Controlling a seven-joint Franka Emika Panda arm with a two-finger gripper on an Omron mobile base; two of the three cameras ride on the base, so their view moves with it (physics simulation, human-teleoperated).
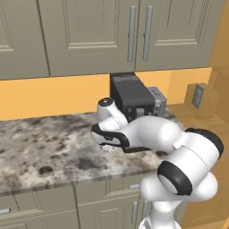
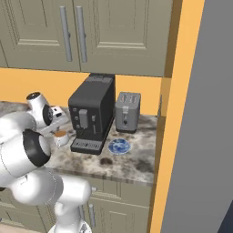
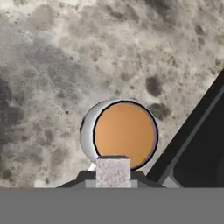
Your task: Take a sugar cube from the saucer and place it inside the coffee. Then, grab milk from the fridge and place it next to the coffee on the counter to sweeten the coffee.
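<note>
Holding a pale speckled sugar cube (image 3: 113, 171) (square-faced) above the brown-filled coffee (image 3: 124, 135).

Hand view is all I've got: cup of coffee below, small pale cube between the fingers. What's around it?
Observer: The coffee stands on the counter just left of a black coffee machine, as the right base view shows it.
Operator: Where's the saucer?
Observer: The saucer lies right of the machine's drip tray, in front of a grey toaster. Nothing that I can make out lies on it.
Operator: Gripper height?
Observer: The gripper hangs above the cup, apart from its rim, with the sugar cube held over the near edge of the liquid.
</note>
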